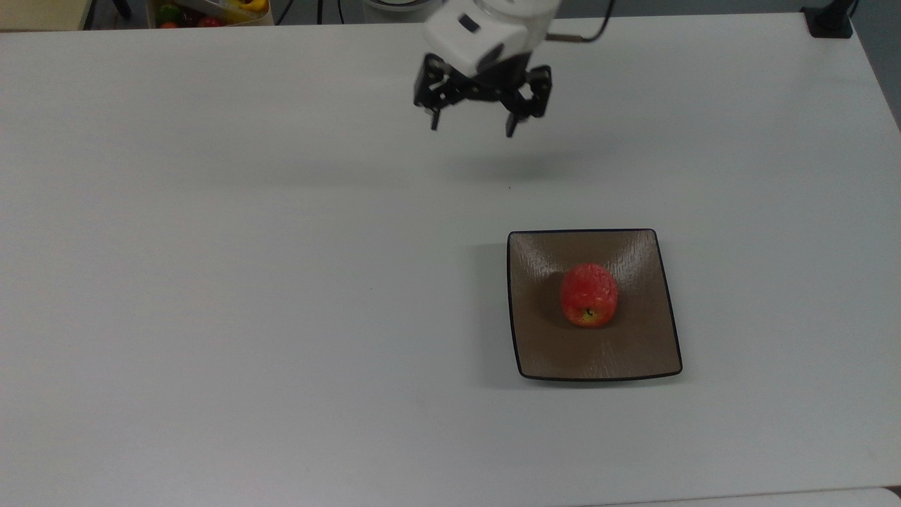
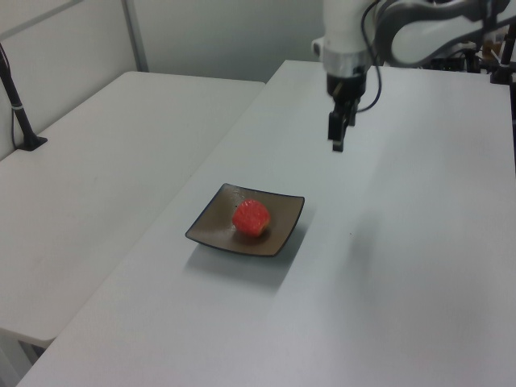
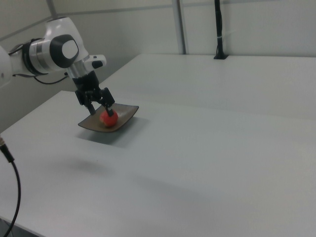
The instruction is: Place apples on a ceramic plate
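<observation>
Top view: pincer (image 1: 471, 129) near the upper edge, fingers spread wide, tips pointing down, nothing between them. Hangs above bare worktop (image 1: 246, 267), faint shadow on the surface just below it in the picture. Well apart from the plate (image 1: 637, 348), which lies toward the top view's lower right. White wrist housing directly above the black finger linkage; thin dark cable running off toward the top view's upper right.

Left view: pincer (image 2: 336, 145) raised clear of the worktop (image 2: 403, 282), seen edge-on, so the gap between its fingers cannot be judged there. Arm reaching in from the left view's upper right.

Right view: pincer (image 3: 101, 109) overlapping the plate (image 3: 129, 113) and apple (image 3: 109, 119) in the picture, fingers parted, one tip drawn across the fruit; no contact, judging by the other two views.

Apple (image 1: 589, 295) resting near the middle of the plate, touching its surface, yellowish-green end turned toward the top view's bottom edge. Red, far smaller than the plate. In the left view, apple (image 2: 251, 218) likewise sitting about centred on the plate (image 2: 206, 232).

Plate square, brown, glossy, thin dark rim, rounded corners, flat on the worktop.

Beyond the worktop's far edge, at the top view's upper left, a box of coloured items (image 1: 211, 10), partly cut off.
</observation>
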Motion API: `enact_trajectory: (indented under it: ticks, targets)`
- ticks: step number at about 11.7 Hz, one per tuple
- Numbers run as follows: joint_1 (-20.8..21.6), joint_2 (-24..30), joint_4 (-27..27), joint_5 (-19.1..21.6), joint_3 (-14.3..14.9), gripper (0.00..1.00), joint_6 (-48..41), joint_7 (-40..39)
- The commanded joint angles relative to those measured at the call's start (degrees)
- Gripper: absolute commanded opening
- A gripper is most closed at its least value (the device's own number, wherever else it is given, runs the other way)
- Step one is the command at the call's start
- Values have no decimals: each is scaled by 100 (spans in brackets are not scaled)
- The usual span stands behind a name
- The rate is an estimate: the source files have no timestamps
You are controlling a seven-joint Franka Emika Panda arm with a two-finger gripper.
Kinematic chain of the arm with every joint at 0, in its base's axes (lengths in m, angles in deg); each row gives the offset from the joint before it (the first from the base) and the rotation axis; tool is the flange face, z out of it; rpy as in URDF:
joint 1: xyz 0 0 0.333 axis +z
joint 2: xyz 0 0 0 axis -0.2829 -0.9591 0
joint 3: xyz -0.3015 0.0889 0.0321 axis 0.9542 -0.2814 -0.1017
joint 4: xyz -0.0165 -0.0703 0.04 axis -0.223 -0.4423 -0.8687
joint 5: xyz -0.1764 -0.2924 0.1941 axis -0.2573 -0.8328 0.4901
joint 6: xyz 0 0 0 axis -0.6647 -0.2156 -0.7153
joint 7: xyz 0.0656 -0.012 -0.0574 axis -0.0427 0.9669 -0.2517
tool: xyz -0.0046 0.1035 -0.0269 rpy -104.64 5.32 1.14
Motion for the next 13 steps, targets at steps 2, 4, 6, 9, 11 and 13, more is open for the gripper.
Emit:
enact_trajectory:
  ticks: [2, 4, 6, 9, 11, 13]
  targets:
    - [-309, 1178, -731, 1469, 665, 100, 47, -763]
    - [-414, 1302, -802, 1543, 755, 100, 55, -827]
    - [-511, 1399, -915, 1369, 755, 100, 38, -905]
    - [-635, 1417, -969, 807, 720, 100, -93, -1038]
    - [-626, 1417, -969, 533, 703, 100, -164, -1046]
    - [-635, 1408, -951, 532, 703, 100, -147, -1046]
